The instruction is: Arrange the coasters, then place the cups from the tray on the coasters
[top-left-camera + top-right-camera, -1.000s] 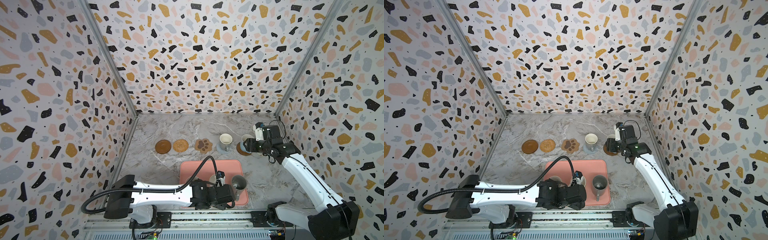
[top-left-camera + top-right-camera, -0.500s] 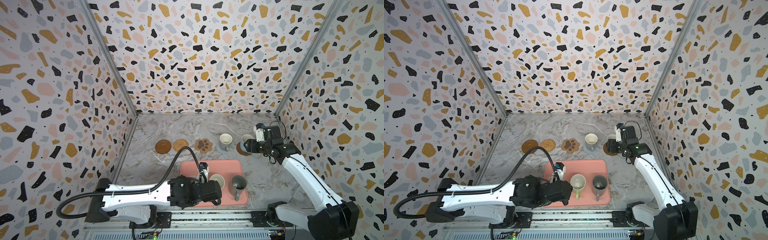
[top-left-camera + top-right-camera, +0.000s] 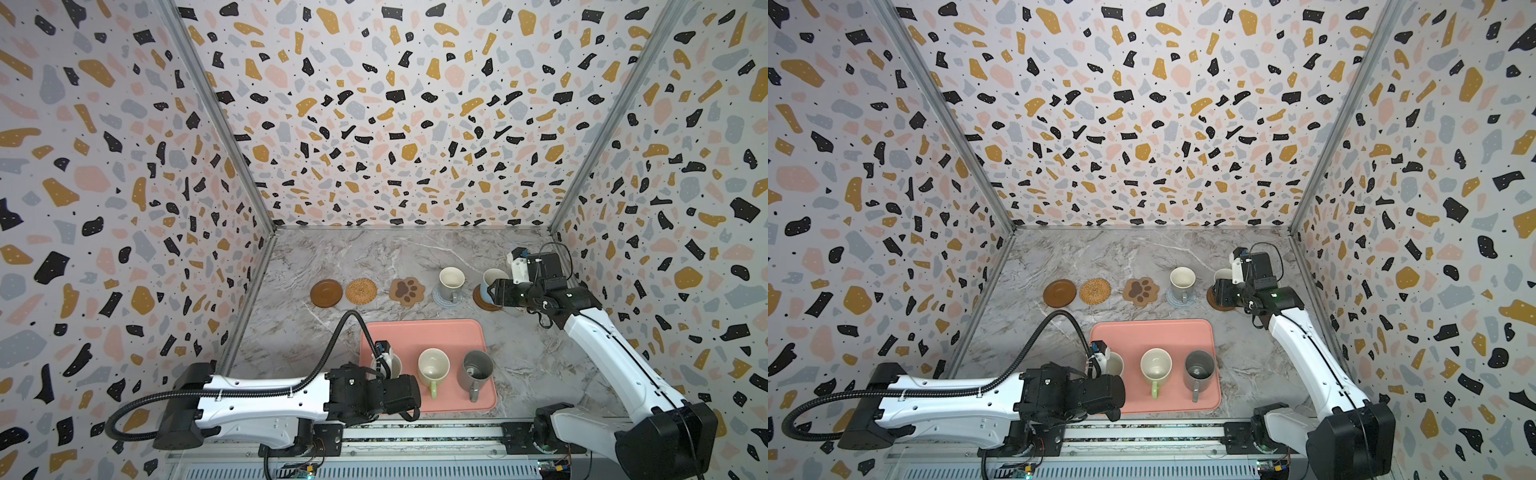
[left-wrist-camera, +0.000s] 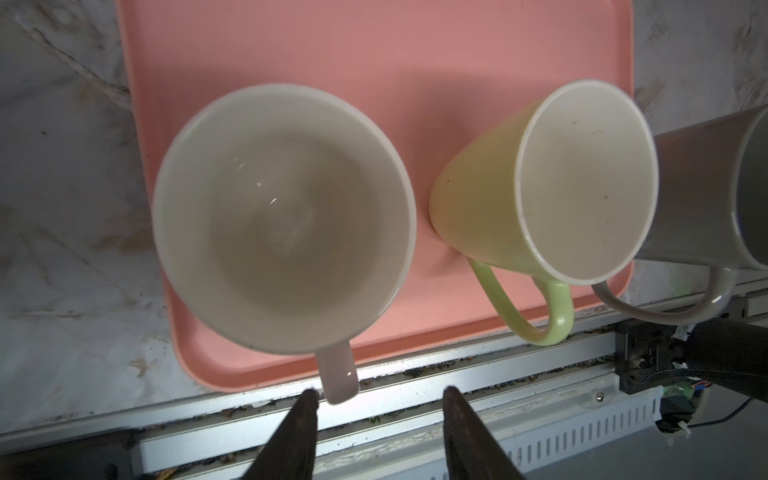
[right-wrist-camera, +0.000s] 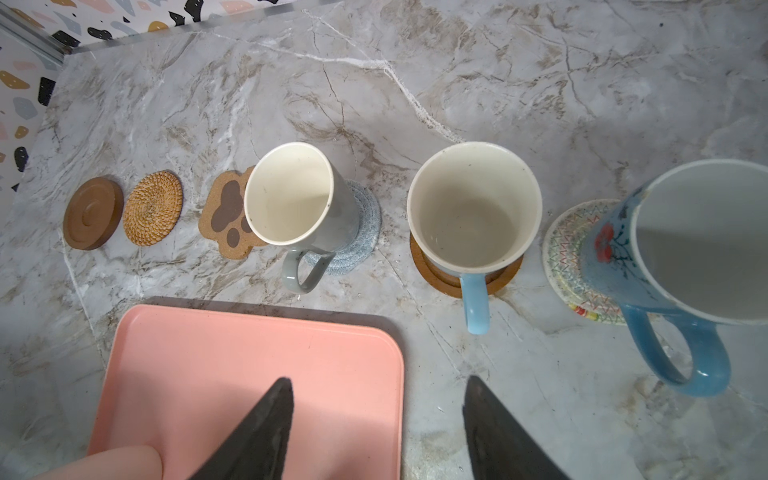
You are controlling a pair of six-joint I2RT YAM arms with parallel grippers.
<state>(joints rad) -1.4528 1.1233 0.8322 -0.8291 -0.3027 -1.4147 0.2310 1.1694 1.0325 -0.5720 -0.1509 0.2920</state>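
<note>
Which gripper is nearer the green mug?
Left. The left gripper hovers at the tray's near edge, one mug over from the green mug; the right gripper is far back, beside the blue mug.

Terrazzo-patterned walls (image 3: 374,104) enclose a grey marble-look tabletop (image 3: 374,257) on three sides

Tray (image 3: 424,336): salmon-pink, low rim, lies flat in front of the coaster row. Three mugs stand upright on it in a line, handles toward its near edge: pink mug (image 4: 284,216), light green mug (image 3: 433,368), dark grey mug (image 3: 477,368).

Coaster row: brown disc (image 3: 326,293), rattan round (image 3: 361,291) and paw-print coaster (image 3: 407,291) are all bare. Grey-beige mug (image 3: 451,282) sits on grey-blue crochet coaster (image 5: 365,224). Light blue mug (image 5: 473,208) sits on second brown disc (image 5: 432,276). Floral blue mug (image 5: 685,232) sits on cream woven coaster (image 5: 569,249).
</note>
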